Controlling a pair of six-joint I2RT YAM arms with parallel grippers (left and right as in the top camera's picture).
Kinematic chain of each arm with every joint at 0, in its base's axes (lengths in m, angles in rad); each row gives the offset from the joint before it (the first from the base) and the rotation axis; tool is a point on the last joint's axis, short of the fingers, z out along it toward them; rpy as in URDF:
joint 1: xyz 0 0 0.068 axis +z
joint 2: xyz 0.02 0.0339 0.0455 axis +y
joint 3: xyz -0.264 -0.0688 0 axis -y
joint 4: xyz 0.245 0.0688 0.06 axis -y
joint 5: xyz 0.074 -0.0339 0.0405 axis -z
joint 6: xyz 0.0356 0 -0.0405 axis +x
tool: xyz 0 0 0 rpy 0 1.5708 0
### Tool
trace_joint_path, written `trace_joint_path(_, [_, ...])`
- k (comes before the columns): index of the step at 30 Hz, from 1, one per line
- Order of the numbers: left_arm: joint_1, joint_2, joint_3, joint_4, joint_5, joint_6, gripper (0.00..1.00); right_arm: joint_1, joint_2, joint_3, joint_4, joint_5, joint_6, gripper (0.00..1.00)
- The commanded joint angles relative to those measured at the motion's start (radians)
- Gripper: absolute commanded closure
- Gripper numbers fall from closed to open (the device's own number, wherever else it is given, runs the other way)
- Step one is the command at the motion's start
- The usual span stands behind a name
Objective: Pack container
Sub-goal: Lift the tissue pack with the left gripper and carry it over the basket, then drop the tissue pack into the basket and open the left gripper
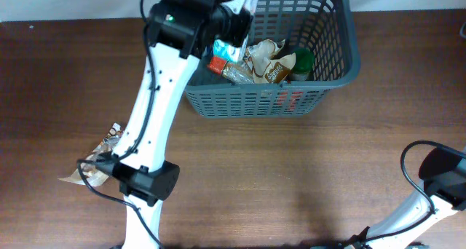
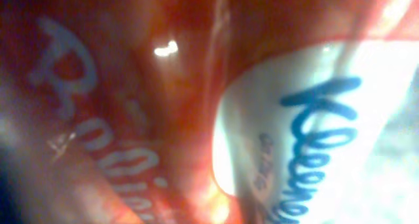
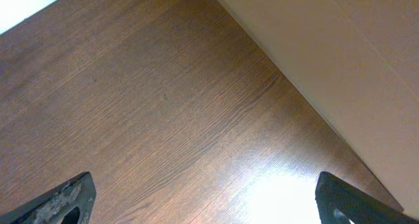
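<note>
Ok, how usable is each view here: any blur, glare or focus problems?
Overhead view: sharp and evenly lit, the container easy to read. Left wrist view: badly out of focus, a red packet too close to the lens fills the frame, with a small glare spot. Right wrist view: crisp wood grain on the table, and a washed-out glare patch low between the right fingers.
</note>
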Motion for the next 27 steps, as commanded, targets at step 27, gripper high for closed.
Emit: trace_joint_path(27, [0.007, 0.153, -0.176, -0.019, 0.006, 0.122, 0.60, 0.000, -0.011, -0.004, 0.000, 0.012, 0.016, 0.01])
